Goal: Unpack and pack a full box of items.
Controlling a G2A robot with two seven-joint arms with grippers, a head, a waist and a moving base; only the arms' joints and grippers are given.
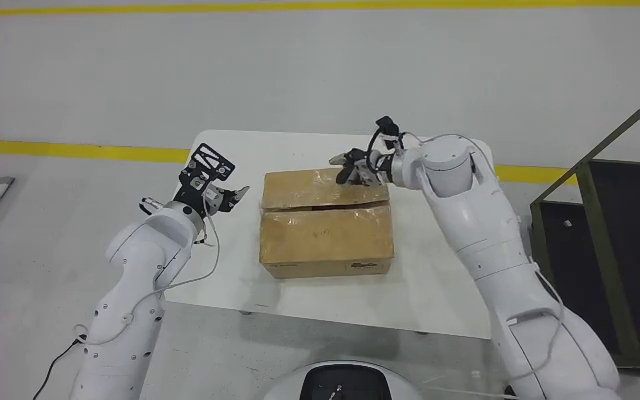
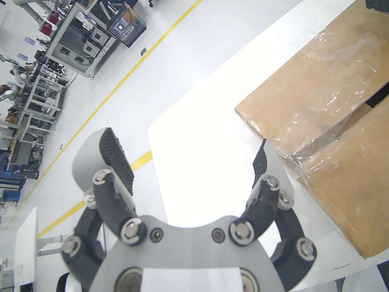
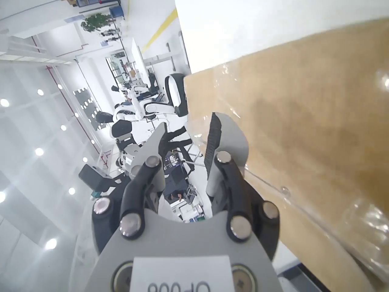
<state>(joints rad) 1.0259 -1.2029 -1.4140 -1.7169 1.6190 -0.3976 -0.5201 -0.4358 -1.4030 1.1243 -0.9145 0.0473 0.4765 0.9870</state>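
Now left pincer point(image 2: 185, 141) hangs open beside box point(image 1: 325, 225), right pincer point(image 3: 187, 126) open at its edge

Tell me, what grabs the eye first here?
A brown box, flaps shut with a dark slit between them, sits in the middle of the white table. The right claw hangs open at its far flap's edge; the left claw gapes open over the table beside the box.
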